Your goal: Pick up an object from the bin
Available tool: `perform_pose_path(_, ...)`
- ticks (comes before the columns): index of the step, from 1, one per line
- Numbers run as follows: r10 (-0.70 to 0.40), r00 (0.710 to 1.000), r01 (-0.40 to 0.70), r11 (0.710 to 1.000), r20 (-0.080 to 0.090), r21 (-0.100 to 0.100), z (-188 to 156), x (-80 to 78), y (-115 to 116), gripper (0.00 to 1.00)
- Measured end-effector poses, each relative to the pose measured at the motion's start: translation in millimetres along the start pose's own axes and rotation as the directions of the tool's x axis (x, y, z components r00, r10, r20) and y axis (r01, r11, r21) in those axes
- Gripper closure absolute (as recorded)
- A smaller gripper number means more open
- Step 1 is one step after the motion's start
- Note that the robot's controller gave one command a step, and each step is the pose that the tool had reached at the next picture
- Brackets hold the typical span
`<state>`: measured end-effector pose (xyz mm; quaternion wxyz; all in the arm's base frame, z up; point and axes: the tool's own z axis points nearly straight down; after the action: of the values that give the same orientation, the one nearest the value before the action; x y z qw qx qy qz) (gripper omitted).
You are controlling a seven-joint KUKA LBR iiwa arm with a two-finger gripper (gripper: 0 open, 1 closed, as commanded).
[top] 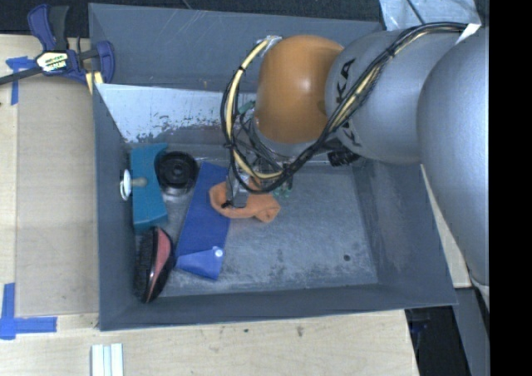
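My gripper (pixel 238 194) reaches down in the middle of the bin, mostly hidden under the arm's orange cover. Its tip sits right on a floppy orange thing (pixel 252 207) lying on the bin floor. Just left of it lies a blue flat pouch (pixel 199 225), tilted, with a small white spot near its lower end. A clear jar with a black lid (pixel 175 172) stands next to the pouch's upper left corner.
Along the bin's left wall lie a teal block (pixel 148 185) with a white knob and a black and red brush (pixel 152 264). The arm covers the upper right of the bin. Bare floor spreads over the lower right.
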<state>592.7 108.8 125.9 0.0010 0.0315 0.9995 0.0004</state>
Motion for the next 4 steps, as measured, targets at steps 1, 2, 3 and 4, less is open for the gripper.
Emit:
perform_pose_path(1,0.000,1.000,0.000,1.000,0.000,0.000,0.0,0.0,0.0,1.00)
perform_pose_path(2,0.010,1.000,-0.010,1.000,-0.006,0.002,-49.2,13.9,11.0,1.00)
perform_pose_path(3,-0.074,0.997,0.074,0.997,0.002,0.000,-79.8,-19.1,29.1,0.00)
perform_pose_path(4,-0.073,0.997,0.073,0.997,0.002,0.000,-79.7,-19.1,29.0,0.00)
